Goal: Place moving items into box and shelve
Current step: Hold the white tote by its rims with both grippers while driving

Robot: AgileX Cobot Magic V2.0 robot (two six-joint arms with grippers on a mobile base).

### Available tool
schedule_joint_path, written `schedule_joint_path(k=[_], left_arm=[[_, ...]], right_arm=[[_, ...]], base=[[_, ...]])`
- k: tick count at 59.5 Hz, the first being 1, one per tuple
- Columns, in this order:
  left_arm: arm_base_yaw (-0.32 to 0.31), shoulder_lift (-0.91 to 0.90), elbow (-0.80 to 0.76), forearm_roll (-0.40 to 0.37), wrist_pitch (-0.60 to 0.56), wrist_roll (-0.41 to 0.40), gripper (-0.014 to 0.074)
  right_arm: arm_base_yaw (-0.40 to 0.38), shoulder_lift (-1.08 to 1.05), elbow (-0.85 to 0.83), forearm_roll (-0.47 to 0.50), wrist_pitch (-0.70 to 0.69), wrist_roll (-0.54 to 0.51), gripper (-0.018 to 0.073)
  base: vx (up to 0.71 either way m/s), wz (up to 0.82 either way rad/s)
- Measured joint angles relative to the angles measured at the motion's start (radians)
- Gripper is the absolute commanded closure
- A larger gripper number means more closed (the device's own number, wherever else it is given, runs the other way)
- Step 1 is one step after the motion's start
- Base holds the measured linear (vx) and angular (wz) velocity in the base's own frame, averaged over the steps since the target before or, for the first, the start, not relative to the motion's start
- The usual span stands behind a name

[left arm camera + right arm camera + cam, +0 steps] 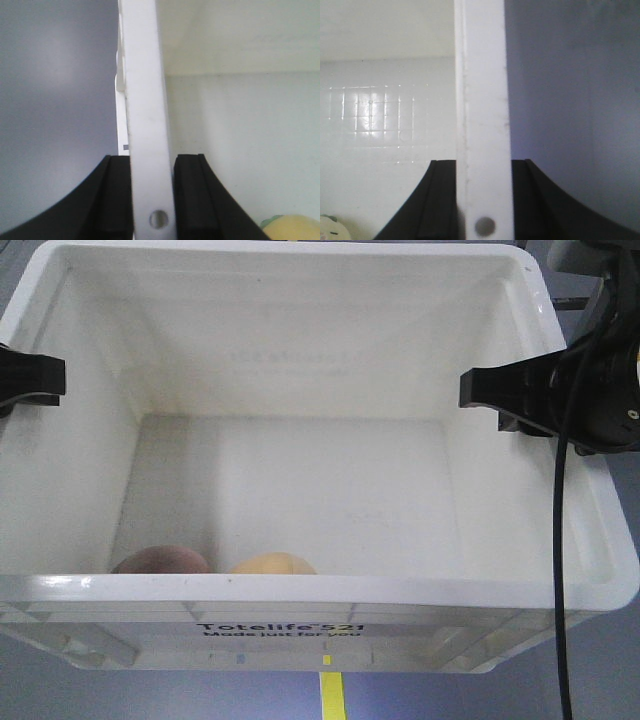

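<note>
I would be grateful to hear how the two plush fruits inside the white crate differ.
Colour: the pinkish-brown plush is dull and dark; the yellow-orange plush is pale. Position: the pinkish-brown one lies nearer the crate's left wall, the yellow-orange one nearer the middle. Both rest on the floor against the near wall, partly hidden by its rim.

Bright, even overhead light washes the white crate [300, 592] nearly blank — glare streaks its rim at the right corners, and a soft grey shadow lies across the left of its floor. Both wrist views are soft up close: the rim blurs, and the right one catches a gridded sheen on the inner surface.
</note>
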State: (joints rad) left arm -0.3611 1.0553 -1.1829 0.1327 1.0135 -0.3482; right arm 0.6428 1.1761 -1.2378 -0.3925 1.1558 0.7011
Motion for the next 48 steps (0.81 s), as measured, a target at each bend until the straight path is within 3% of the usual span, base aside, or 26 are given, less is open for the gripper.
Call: schedule_joint_path(k=[25, 48], left_arm=[[0.000, 0.000, 0.000, 0.000, 0.000, 0.000, 0.0530], [0.000, 0.000, 0.000, 0.001, 0.000, 0.000, 0.0530]], right_arm=[[0.000, 0.000, 0.000, 0.000, -0.001, 0.000, 0.0432], [0.000, 0.000, 0.000, 0.000, -0.001, 0.000, 0.0432]], base=[[0.39, -0.16], [0.34, -0.42]])
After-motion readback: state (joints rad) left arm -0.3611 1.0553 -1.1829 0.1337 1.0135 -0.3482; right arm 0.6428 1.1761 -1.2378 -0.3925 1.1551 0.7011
